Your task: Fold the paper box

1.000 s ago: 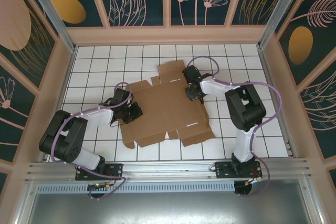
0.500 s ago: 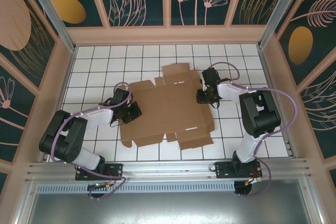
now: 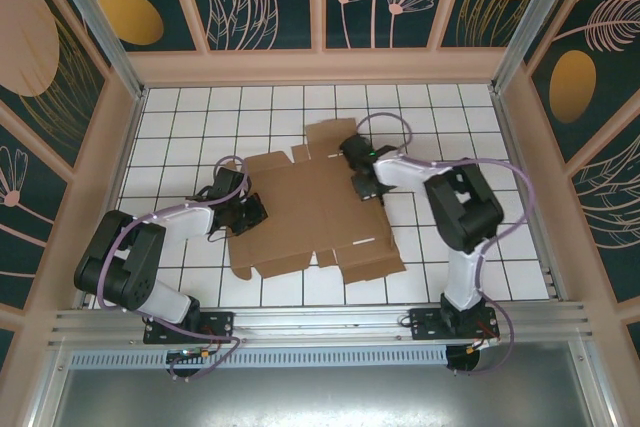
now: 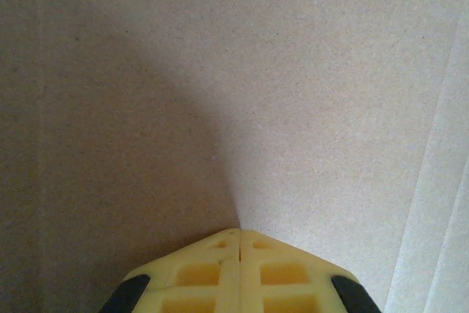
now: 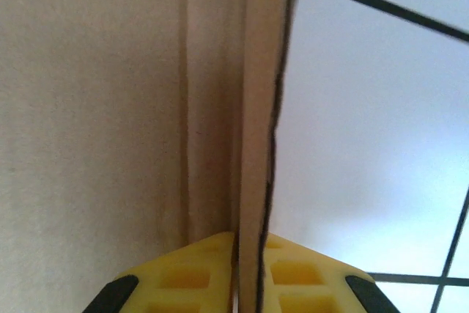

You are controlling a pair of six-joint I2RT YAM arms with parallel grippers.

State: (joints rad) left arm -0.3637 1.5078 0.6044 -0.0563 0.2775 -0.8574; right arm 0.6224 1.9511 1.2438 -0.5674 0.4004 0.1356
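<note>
The paper box point(image 3: 310, 217) lies as a flat brown die-cut sheet in the middle of the white tiled table. My left gripper point(image 3: 252, 213) rests at the sheet's left edge. In the left wrist view its yellow fingers point(image 4: 212, 269) are closed tip to tip with nothing between them, low over plain cardboard point(image 4: 293, 71). My right gripper point(image 3: 362, 185) is at the sheet's right side, where a flap stands raised. In the right wrist view the flap's edge point(image 5: 258, 108) runs straight down between the yellow fingertips point(image 5: 293, 273), which are shut on it.
Bare white tiles point(image 3: 190, 127) surround the sheet on every side. Wooden walls point(image 3: 320, 65) enclose the table at the back and both sides. An aluminium rail point(image 3: 320, 322) with both arm bases runs along the near edge.
My right gripper swung out to the right, then came back left over the sheet, and the right flap now stands lifted. The left gripper has stayed put.
</note>
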